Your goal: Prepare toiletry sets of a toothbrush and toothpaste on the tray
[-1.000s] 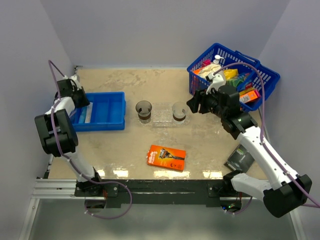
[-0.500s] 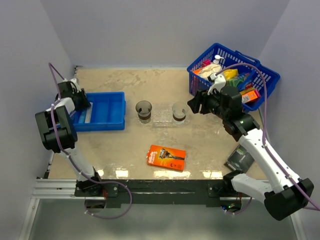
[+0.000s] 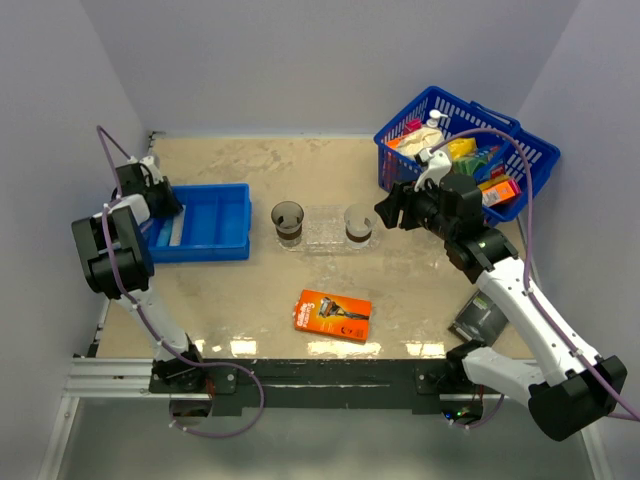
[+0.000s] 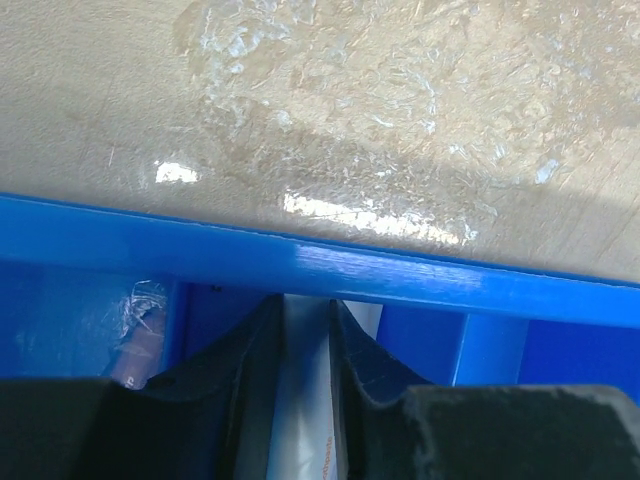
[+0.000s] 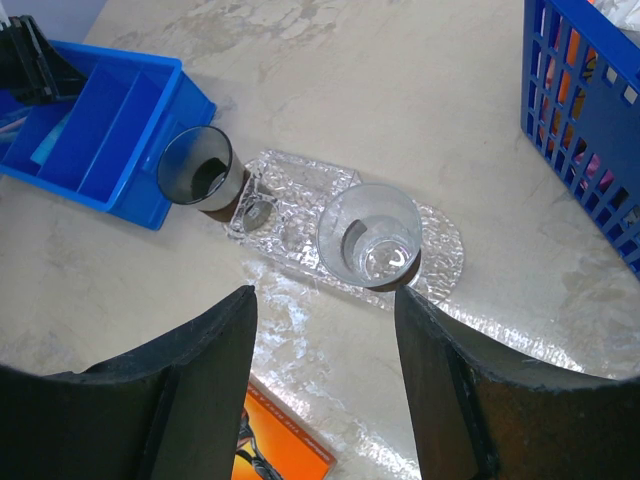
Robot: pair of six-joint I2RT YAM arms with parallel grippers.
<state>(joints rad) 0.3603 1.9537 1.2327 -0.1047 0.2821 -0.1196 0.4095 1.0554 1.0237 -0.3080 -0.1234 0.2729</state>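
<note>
1. Beige table (image 3: 250, 170), pale walls on three sides, glare patches on the surface.
2. Toothpaste tube (image 4: 305, 400): white flat strip w/ a bit of orange print, lying in a slot of the blue bin (image 4: 400, 275) at the table's left edge. Prob. the tube, but too little shows to confirm.
3. Handling, as a guess: light, soft-walled, slick plastic that squashes if pinched hard mid-body. Best taken across the flat faces near the stiffer crimped end or cap, w/ modest force.
4. Vs jaws: left gripper (image 4: 303, 310) is down in the slot, one finger each side of the strip, both right against it. Jaws are narrow. Whether they clamp it or just flank it can't be told.
5. Tray (image 3: 322, 230): clear plastic, mid-table, well apart from the bin, no tube on it yet. Clear cup (image 5: 368, 235) stands on its right half. Dark cup (image 5: 198, 172) is at its left end, on or just off, can't tell.
6. Right gripper (image 5: 325, 293): jaws wide apart, nothing between, hovers just off the tray's right end.
7. Further out: orange razor pack (image 3: 333, 314) near the front edge, blue wire basket (image 3: 465, 150) far right w/ mixed packs.
</note>
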